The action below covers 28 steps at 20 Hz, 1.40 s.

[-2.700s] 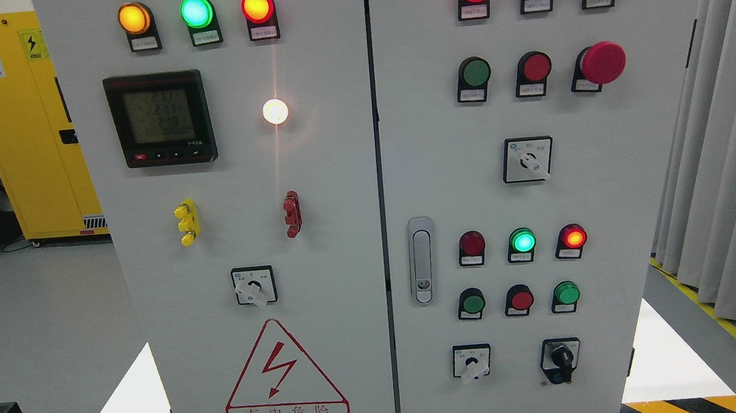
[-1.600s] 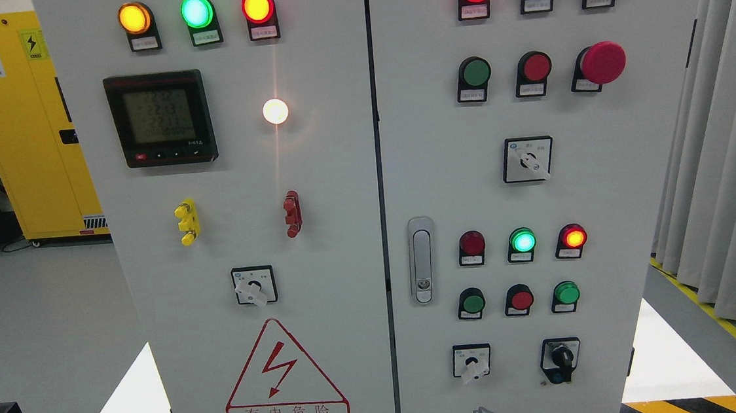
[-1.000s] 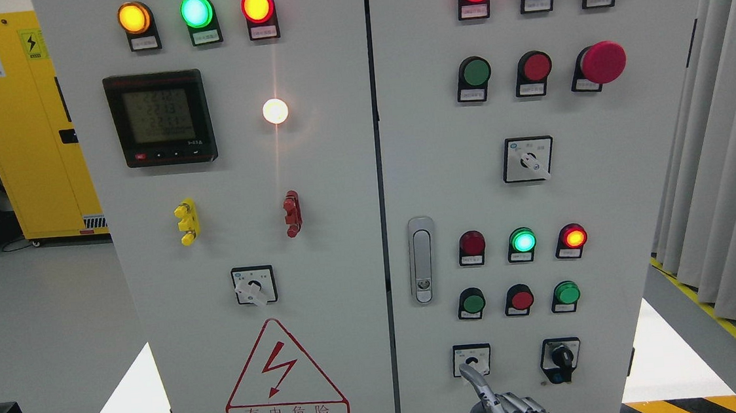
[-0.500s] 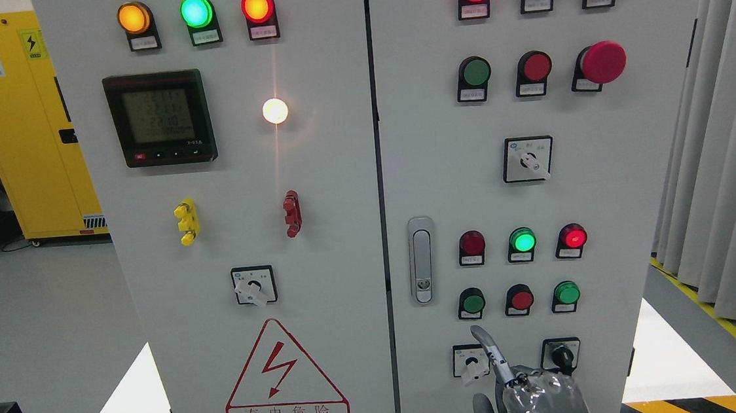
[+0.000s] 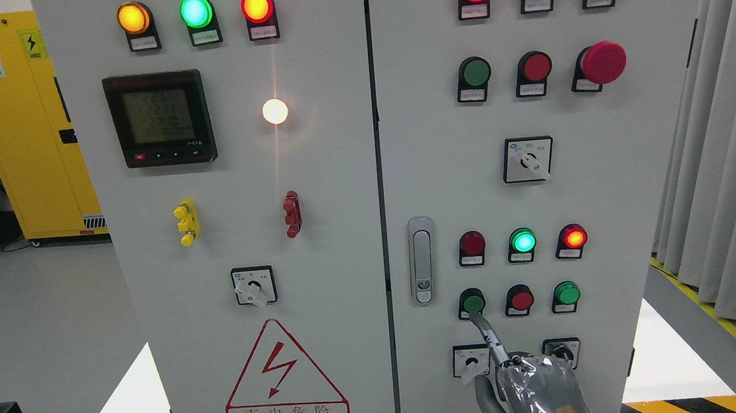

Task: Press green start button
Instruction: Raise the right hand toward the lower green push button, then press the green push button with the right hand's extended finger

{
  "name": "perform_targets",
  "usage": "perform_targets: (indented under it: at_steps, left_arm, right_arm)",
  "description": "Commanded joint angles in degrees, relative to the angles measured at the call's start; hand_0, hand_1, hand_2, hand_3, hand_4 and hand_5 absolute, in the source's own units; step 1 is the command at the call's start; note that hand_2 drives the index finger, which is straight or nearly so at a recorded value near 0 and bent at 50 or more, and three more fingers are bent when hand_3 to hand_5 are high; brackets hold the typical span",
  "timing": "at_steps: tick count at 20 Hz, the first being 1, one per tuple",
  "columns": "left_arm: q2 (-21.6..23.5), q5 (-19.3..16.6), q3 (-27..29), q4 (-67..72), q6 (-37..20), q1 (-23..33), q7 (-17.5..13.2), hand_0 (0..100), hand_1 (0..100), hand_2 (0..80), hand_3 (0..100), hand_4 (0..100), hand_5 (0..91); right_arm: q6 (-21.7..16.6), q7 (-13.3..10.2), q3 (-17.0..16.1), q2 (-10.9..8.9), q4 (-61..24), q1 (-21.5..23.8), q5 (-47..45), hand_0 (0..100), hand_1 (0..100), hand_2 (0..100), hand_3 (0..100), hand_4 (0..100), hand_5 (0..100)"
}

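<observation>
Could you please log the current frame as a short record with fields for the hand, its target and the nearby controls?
active hand: right hand, entering at the bottom edge right of the middle, index finger extended, other fingers curled
target: green button, leftmost in the lower button row of the right cabinet door
contact: fingertip just under the button's lower edge; a press cannot be confirmed
neighbours: red button and second green button to its right
partly hidden by hand: the two rotary switches in the bottom row
left hand: not in view
</observation>
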Motion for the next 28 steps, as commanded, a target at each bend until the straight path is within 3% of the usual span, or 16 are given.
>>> perform_targets:
  at_steps: [1,28]
  left_arm:
    - [0.0,-0.1,0.0,0.0,0.0,0.0,0.0,12,56,0.0,0,0,0.0]
    - [0.0,0.0,0.0,0.0,0.0,0.0,0.0,12,56,0.0,0,0,0.0]
  right_arm:
    - [0.1,0.1,-0.6,0.01,3.7,-1.1,0.0,71,91,0,95,97,100]
    - [1.6,1.2,-0.6,0.01,3.3,-2.3,-0.5,71,91,0,95,97,100]
